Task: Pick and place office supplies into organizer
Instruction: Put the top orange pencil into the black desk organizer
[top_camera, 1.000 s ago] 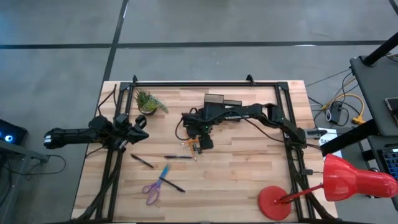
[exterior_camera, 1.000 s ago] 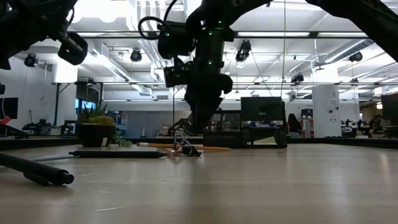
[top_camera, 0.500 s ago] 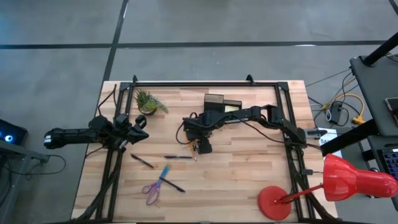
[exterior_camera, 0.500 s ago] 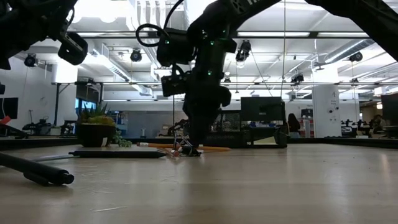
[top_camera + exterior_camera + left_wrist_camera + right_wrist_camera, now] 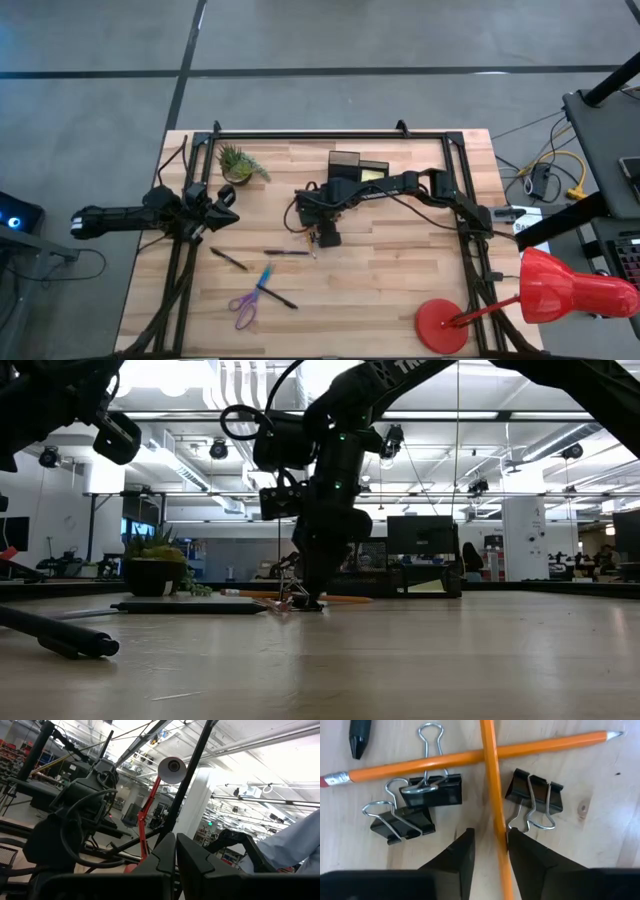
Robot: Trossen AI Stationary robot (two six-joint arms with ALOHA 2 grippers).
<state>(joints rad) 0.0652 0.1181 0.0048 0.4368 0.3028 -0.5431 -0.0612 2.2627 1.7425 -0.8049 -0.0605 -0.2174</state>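
Note:
My right gripper point(image 5: 490, 842) is open and low over a small heap at the table's middle point(image 5: 326, 238). Its fingers stand on either side of one orange pencil point(image 5: 494, 795). That pencil lies across a second orange pencil point(image 5: 545, 745). Three black binder clips point(image 5: 432, 790) point(image 5: 402, 822) point(image 5: 535, 795) lie around them on the wood. The black organizer point(image 5: 345, 162) stands just beyond, toward the far edge. Purple scissors point(image 5: 243, 306) and thin black pens point(image 5: 229, 259) point(image 5: 287, 252) lie nearer. My left gripper point(image 5: 222, 205) waits shut at the table's left side. My right gripper comes from above, pointing down, with its fingers across the orange pencil's shaft point(image 5: 501, 845). One finger point(image 5: 520, 845) lies right beside the shaft; I cannot tell whether it touches. The pencil lies flat on the table and on the other pencil.
A small green potted plant point(image 5: 237, 165) stands at the far left. The red desk lamp point(image 5: 560, 290) stands at the near right corner. A black pen tip point(image 5: 359, 735) lies close to the clips. Bare wood shows on the near right of the table point(image 5: 400, 290).
My right gripper has come down over the pencils and clips and has shifted slightly toward the near edge. The pencils and clips have kept their places.

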